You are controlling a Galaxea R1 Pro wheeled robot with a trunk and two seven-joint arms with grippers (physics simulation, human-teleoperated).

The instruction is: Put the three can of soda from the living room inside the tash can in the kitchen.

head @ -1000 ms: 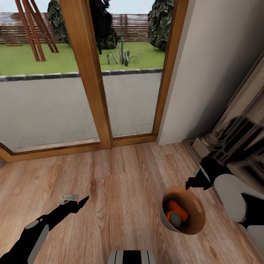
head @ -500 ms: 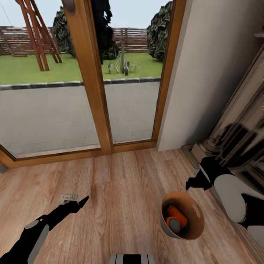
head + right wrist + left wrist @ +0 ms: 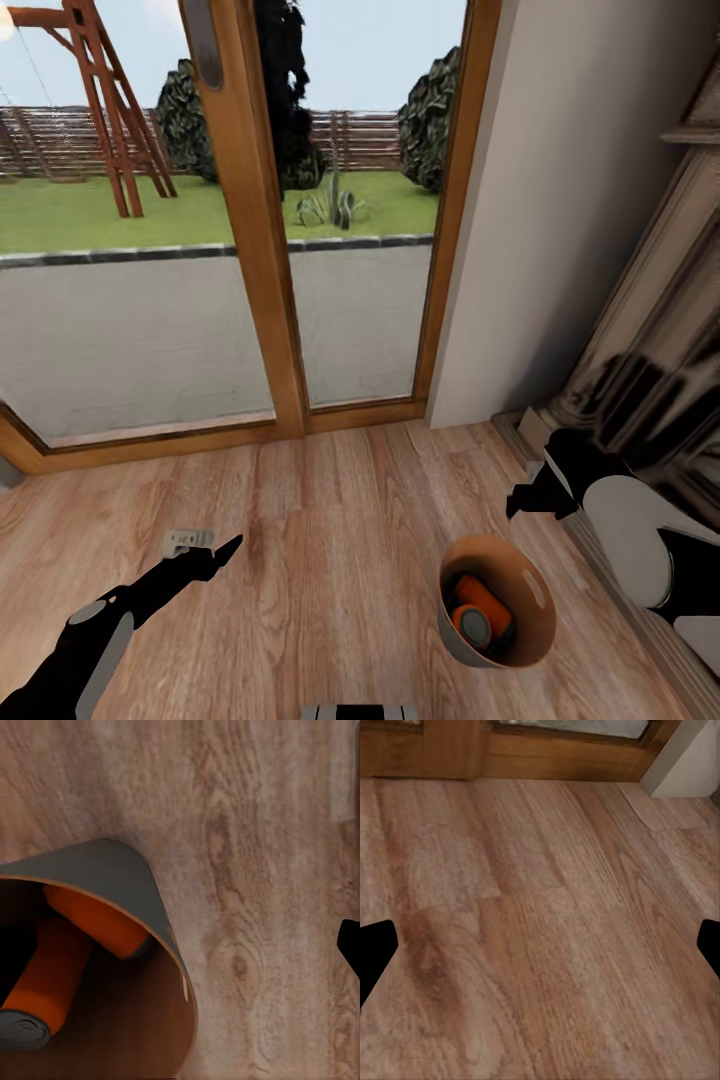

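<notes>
Head view, hazards first: could spill the load on the way out, given a tash can (image 3: 541, 592) standing upright below the camera with its tan inside exposed and the orange cans (image 3: 479, 611) lying loose against the lower wall; a sharp turn or a jolt of the base would roll them over the rim. Could also knock the bin against the stone fireplace (image 3: 650, 370) close on the right, since little room remains on that side for swinging round. Could lose the bin outright if the hold proves weak. Counts only 2 cans inside, in the right wrist view (image 3: 97, 921) and (image 3: 39, 984), both orange with grey ends, against the 3 asked for, so heading for the kitchen now would risk leaving the job short. Places the bin just below and in front of the right gripper (image 3: 512, 503), the rim close under the black fingers, standing on the wood floor (image 3: 340, 500) of the living room near the garden doors (image 3: 250, 250). Cannot tell whether that gripper clamps the rim: 1 fingertip (image 3: 349, 945) at the picture's edge, a dark patch inside the bin that may be the other. Finds the left gripper (image 3: 228, 548) spread wide and holding nothing, well apart from the bin, over bare boards.
</notes>
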